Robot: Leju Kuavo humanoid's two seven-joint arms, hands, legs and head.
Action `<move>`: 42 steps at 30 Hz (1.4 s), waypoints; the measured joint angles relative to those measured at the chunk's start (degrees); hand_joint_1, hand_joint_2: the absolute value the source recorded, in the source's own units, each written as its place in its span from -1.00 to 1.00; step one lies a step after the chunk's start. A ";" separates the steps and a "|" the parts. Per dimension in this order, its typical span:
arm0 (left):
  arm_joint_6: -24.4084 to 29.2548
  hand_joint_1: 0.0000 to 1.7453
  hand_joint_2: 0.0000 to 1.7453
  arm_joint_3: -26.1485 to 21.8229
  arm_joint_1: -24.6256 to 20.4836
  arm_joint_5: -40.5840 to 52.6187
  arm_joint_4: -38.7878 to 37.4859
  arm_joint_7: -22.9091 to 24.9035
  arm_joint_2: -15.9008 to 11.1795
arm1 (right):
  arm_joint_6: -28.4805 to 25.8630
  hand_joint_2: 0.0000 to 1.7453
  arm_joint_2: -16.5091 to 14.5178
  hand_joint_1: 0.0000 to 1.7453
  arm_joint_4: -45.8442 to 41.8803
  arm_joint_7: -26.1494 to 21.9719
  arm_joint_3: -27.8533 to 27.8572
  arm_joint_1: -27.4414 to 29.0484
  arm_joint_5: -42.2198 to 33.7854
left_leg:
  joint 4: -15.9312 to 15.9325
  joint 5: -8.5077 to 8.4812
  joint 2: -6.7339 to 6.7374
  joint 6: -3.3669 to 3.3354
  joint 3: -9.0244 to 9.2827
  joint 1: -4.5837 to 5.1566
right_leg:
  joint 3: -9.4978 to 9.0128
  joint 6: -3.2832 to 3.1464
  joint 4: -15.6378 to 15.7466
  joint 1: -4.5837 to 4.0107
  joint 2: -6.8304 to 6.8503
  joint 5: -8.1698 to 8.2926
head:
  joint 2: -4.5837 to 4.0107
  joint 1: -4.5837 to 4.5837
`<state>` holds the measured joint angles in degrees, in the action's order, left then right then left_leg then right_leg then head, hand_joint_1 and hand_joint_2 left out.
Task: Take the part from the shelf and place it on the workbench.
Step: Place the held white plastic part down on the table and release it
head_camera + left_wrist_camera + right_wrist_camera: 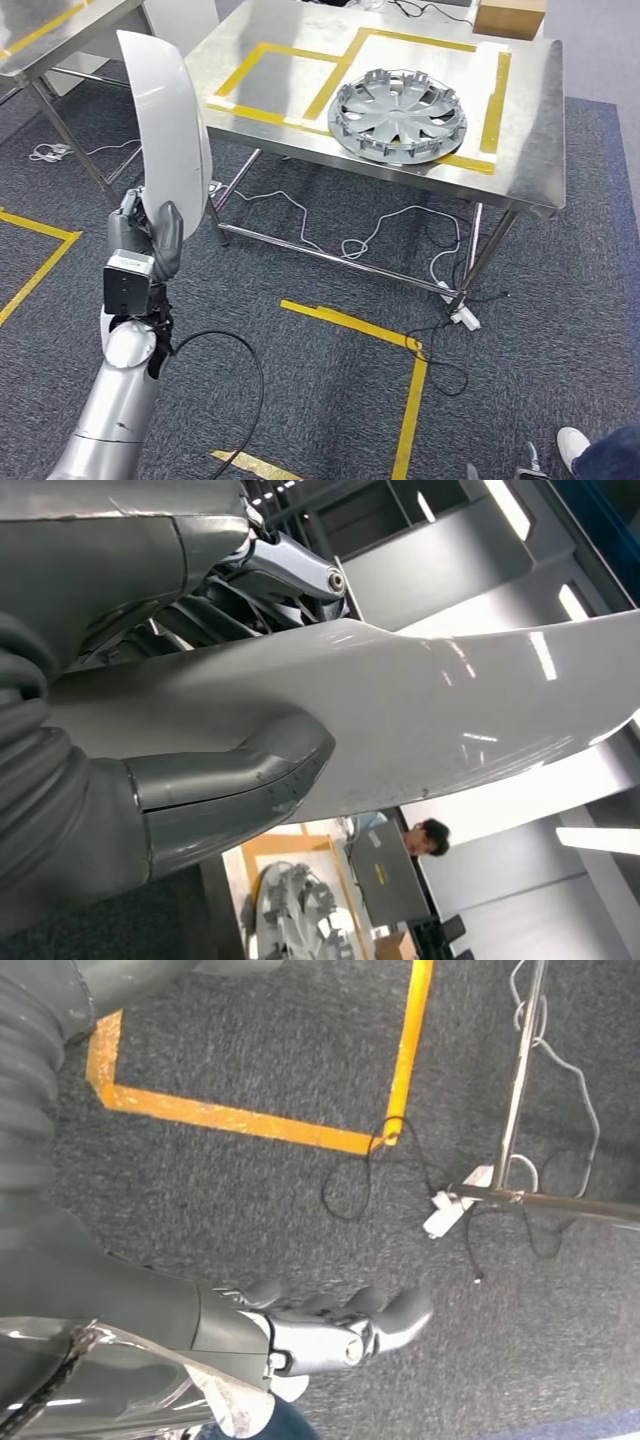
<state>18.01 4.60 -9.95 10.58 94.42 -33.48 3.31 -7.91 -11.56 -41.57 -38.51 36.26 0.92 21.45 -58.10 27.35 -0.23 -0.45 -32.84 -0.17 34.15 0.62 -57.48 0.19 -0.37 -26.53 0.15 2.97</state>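
In the head view my left hand [155, 240] grips a white curved shell part [170, 120] by its lower edge and holds it upright, left of the workbench [302, 40]. The left wrist view shows the thumb [234, 780] pressed on the part's glossy white surface [453, 710], with the fingers behind it. The steel workbench carries yellow tape outlines, and a silver wheel cover [398, 113] lies on its right half. My right hand [332, 1325] hangs over the carpet, fingers stretched out with nothing in them.
A second steel table [45, 30] stands at the far left. A cardboard box [511, 15] sits on the workbench's far edge. Cables [355, 240] and a power strip [462, 315] lie under the bench. A person's shoe [573, 440] is at bottom right.
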 joint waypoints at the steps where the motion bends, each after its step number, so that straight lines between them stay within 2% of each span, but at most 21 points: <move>1: 0.01 1.00 1.00 0.01 -0.04 0.00 0.01 0.00 -0.02 | 0.00 1.00 0.00 -1.00 -0.01 0.00 -0.04 0.02 -0.02 | -0.53 0.41 0.02 0.34 -0.08 -0.05 | -0.24 -0.32 0.14 0.10 -0.01 -0.05 | 0.00 0.05; 3: 0.05 1.00 1.00 0.02 -0.16 0.00 0.02 0.01 -0.04 | -0.01 1.00 0.00 -1.00 -0.01 0.00 -0.13 -0.06 -0.07 | -4.82 2.62 0.07 0.96 -1.91 -0.18 | -0.89 -0.94 0.39 0.33 0.03 -0.24 | 0.00 0.18; 5: 0.09 1.00 1.00 0.03 -0.12 -0.01 -0.02 0.04 -0.05 | -0.01 1.00 0.00 -1.00 0.00 0.01 -0.20 -0.10 -0.12 | -12.45 5.49 0.08 1.33 -5.84 -0.27 | -1.37 -1.32 0.38 0.30 0.04 -0.64 | 0.00 0.26; 7: 0.09 1.00 1.00 0.04 0.01 -0.03 -0.10 0.19 -0.07 | 0.00 1.00 0.00 -1.00 0.01 0.01 -0.26 -0.04 -0.12 | -16.34 5.48 0.08 1.40 -8.47 -0.30 | -1.92 -1.36 0.36 0.29 -0.03 -1.07 | 0.00 0.27; 8: 0.09 1.00 1.00 0.04 0.01 -0.07 -0.14 0.28 -0.07 | 0.00 1.00 0.00 -1.00 0.02 0.01 -0.30 -0.01 -0.12 | -15.31 3.86 0.08 1.32 -8.40 -0.30 | -2.29 -1.31 0.35 0.29 -0.08 -1.32 | 0.00 0.28; 10: 0.09 1.00 1.00 0.04 -0.04 -0.14 -0.17 0.40 -0.06 | 0.00 1.00 0.00 -1.00 0.02 0.01 -0.48 -0.03 -0.12 | -8.21 -0.95 0.08 0.92 -5.70 -0.25 | -3.12 -1.07 0.37 0.29 -0.17 -1.93 | 0.00 0.25; 12: 0.06 1.00 1.00 0.07 -0.18 -0.16 -0.19 0.45 -0.06 | -0.02 1.00 0.00 -1.00 0.03 0.01 -0.63 -0.18 -0.12 | -2.09 -3.12 0.05 0.44 -3.15 -0.05 | -3.40 -0.54 0.22 0.11 -0.23 -2.49 | 0.00 0.21; 17: 0.00 1.00 1.00 0.17 -0.41 -0.14 -0.23 0.52 -0.09 | -0.09 1.00 0.00 -1.00 0.01 0.00 -0.88 -0.45 -0.12 | 0.02 -2.34 -0.04 -0.90 -2.27 -0.18 | -2.43 0.93 -1.20 0.08 -0.04 -3.96 | 0.00 0.04; 20: -0.01 1.00 1.00 0.28 -0.45 -0.14 -0.23 0.52 -0.08 | -0.09 1.00 0.00 -1.00 0.02 0.01 -0.97 -0.60 -0.12 | 0.21 -2.00 0.03 -1.56 -1.85 -0.32 | 3.53 1.51 -11.76 0.23 0.01 -8.31 | 0.00 -0.10; 21: -0.01 1.00 1.00 0.29 -0.40 -0.14 -0.24 0.52 -0.07 | -0.09 1.00 0.00 -1.00 0.04 0.01 -0.99 -0.55 -0.12 | 0.19 -1.83 0.02 -1.62 -1.75 -0.31 | 5.82 1.64 -15.24 0.29 0.01 -9.11 | 0.00 -0.07; 22: -0.01 1.00 1.00 0.29 -0.36 -0.14 -0.25 0.52 -0.07 | -0.09 1.00 0.00 -1.00 0.07 0.01 -1.02 -0.49 -0.12 | 0.18 -1.62 0.00 -1.63 -1.55 -0.29 | 7.23 1.72 -16.83 0.34 0.02 -8.75 | 0.00 -0.07; 23: -0.02 1.00 1.00 0.30 -0.33 -0.14 -0.25 0.52 -0.06 | -0.09 1.00 0.00 -1.00 0.10 0.01 -1.03 -0.45 -0.12 | 0.16 -1.37 -0.03 -1.57 -1.22 -0.29 | 7.47 1.71 -16.07 0.36 0.04 -7.14 | 0.00 -0.08; 24: -0.02 1.00 1.00 0.30 -0.31 -0.14 -0.26 0.52 -0.05 | -0.09 1.00 0.00 -1.00 0.12 0.01 -1.05 -0.44 -0.12 | 0.16 -1.06 -0.06 -1.46 -0.75 -0.29 | 6.49 1.63 -13.00 0.39 0.05 -4.58 | 0.00 -0.08; 26: -0.02 1.00 1.00 0.31 -0.35 -0.14 -0.26 0.52 -0.05 | -0.09 1.00 0.00 -1.00 0.15 0.01 -1.05 -0.48 -0.13 | 0.08 -0.37 -0.10 -1.06 0.06 -0.19 | 2.98 1.28 -4.89 0.32 0.08 -0.18 | 0.00 -0.11; 27: -0.02 1.00 1.00 0.32 -0.38 -0.14 -0.26 0.52 -0.06 | -0.09 1.00 0.00 -1.00 0.17 0.01 -1.06 -0.54 -0.14 | 0.00 -0.11 -0.12 -0.80 0.22 -0.09 | 1.60 1.05 -2.09 0.25 0.10 0.68 | 0.00 -0.09; 32: -0.19 1.00 1.00 0.32 -0.53 -0.03 -0.22 0.64 -0.19 | -0.16 1.00 0.00 -1.00 0.28 0.00 -1.08 -0.49 -0.15 | -1.23 1.20 -0.07 0.62 0.04 -0.12 | -0.02 -0.32 0.04 0.28 0.00 0.02 | 0.00 0.09; 35: -0.35 1.00 1.00 0.38 -0.65 0.03 -0.21 0.86 -0.39 | -0.27 1.00 0.00 -1.00 0.32 0.00 -1.13 -0.57 -0.17 | -10.78 5.48 0.00 1.33 -4.44 -0.32 | -0.91 -1.14 0.27 0.45 0.07 -0.45 | 0.00 0.30; 37: -0.43 1.00 1.00 0.41 -0.54 0.07 -0.23 1.02 -0.49 | -0.28 1.00 0.00 -1.00 0.40 0.01 -1.18 -0.51 -0.16 | -16.37 6.58 0.01 1.51 -7.78 -0.40 | -1.40 -1.24 0.24 0.44 0.03 -0.87 | 0.00 0.30; 39: -0.51 1.00 1.00 0.43 -0.55 0.15 -0.26 1.16 -0.53 | -0.28 1.00 0.00 -1.00 0.49 0.01 -1.23 -0.42 -0.16 | -13.97 3.24 0.01 1.42 -7.51 -0.43 | -2.17 -1.10 0.22 0.44 -0.07 -1.40 | 0.00 0.31; 41: -0.58 1.00 1.00 0.45 -0.61 0.22 -0.26 1.35 -0.54 | -0.26 1.00 0.00 -1.00 0.55 0.00 -1.37 -0.40 -0.15 | -6.44 -1.29 0.06 1.08 -4.60 -0.34 | -2.98 -0.71 0.16 0.33 -0.15 -2.10 | 0.00 0.26; 42: -0.61 1.00 1.00 0.46 -0.69 0.24 -0.27 1.42 -0.54 | -0.25 1.00 0.00 -1.00 0.57 0.00 -1.44 -0.44 -0.14 | -3.38 -2.18 0.08 0.84 -3.35 -0.25 | -3.10 -0.43 0.07 0.23 -0.18 -2.38 | 0.00 0.25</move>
<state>17.40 5.06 -10.64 10.82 94.15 -32.06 2.78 -8.16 -11.56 -41.00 -38.51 34.82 0.48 21.31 -61.47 25.16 -0.15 0.39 -36.19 -0.42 31.05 0.20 -57.41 0.41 -0.55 -28.92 0.15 3.22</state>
